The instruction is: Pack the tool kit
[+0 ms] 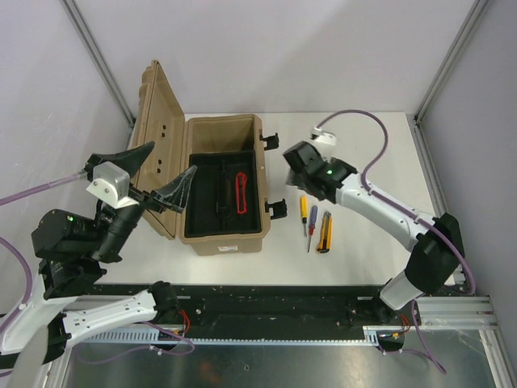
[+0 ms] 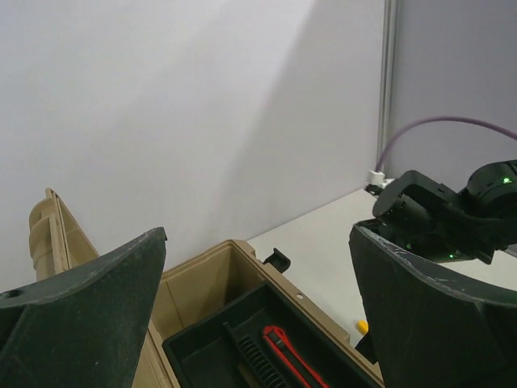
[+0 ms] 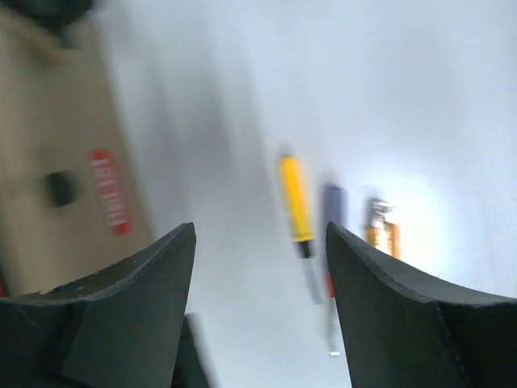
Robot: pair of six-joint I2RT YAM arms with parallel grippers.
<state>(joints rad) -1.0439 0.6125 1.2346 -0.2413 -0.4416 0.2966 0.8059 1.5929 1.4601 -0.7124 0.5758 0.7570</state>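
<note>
On the table (image 1: 363,145) ahead of the wide-open, empty right pincer (image 3: 260,230) lies the yellow screwdriver (image 3: 295,202); left pincer (image 2: 257,236) gapes empty.

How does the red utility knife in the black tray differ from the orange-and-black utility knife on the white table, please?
The red utility knife lies in the black tray of the tan plastic case, already packed; the orange-and-black utility knife lies unpacked on the white table, right of the case, beside two screwdrivers. The first is mostly red, the second orange with black parts. Both lie flat, roughly parallel, and neither is gripped.
</note>
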